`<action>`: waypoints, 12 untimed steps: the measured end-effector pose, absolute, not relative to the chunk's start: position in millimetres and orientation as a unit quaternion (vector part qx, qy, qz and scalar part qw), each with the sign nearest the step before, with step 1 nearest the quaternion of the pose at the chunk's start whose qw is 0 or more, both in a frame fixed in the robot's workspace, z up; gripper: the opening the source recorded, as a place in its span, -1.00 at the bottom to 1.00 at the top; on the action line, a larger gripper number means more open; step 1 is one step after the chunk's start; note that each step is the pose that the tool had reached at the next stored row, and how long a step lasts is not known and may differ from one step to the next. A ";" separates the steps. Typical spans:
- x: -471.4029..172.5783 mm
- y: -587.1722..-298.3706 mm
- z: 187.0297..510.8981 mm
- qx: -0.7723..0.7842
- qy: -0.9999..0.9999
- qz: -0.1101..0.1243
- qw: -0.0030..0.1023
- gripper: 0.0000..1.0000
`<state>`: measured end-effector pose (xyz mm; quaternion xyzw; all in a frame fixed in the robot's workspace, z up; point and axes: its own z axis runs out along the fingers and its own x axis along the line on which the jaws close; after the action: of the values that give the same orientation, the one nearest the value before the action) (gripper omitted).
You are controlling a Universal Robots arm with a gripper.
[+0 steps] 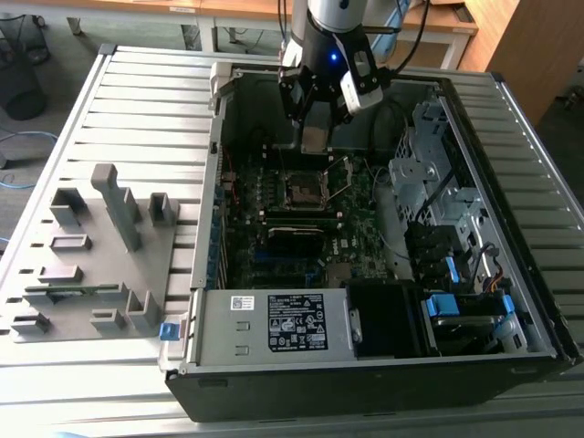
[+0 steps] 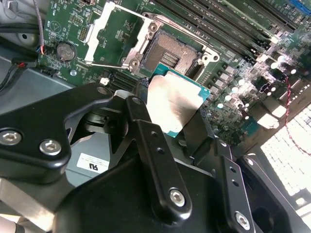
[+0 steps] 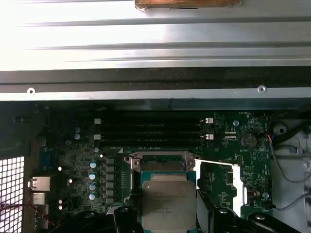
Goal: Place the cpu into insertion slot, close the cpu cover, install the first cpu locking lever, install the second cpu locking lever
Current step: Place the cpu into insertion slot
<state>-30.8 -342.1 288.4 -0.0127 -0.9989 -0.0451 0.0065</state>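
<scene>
Inside the open computer case, the cpu hangs clamped in the gripper, not yet seated.
The fingers pinch 2 opposite edges, leaving the underside free to meet the insertion slot close beside it. The cpu cover lies swung back over the motherboard, so the slot stays bare to receive the chip.
</scene>
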 end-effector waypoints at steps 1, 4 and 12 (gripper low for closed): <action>-30.8 -342.1 287.6 -0.013 -0.999 -0.045 0.006 0.07; -31.0 -342.2 284.0 -0.013 -0.999 -0.045 0.006 0.07; -31.4 -342.2 278.8 -0.012 -0.999 -0.045 0.003 0.07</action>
<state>-31.4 -342.2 278.8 -0.0125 -0.9989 -0.0449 0.0033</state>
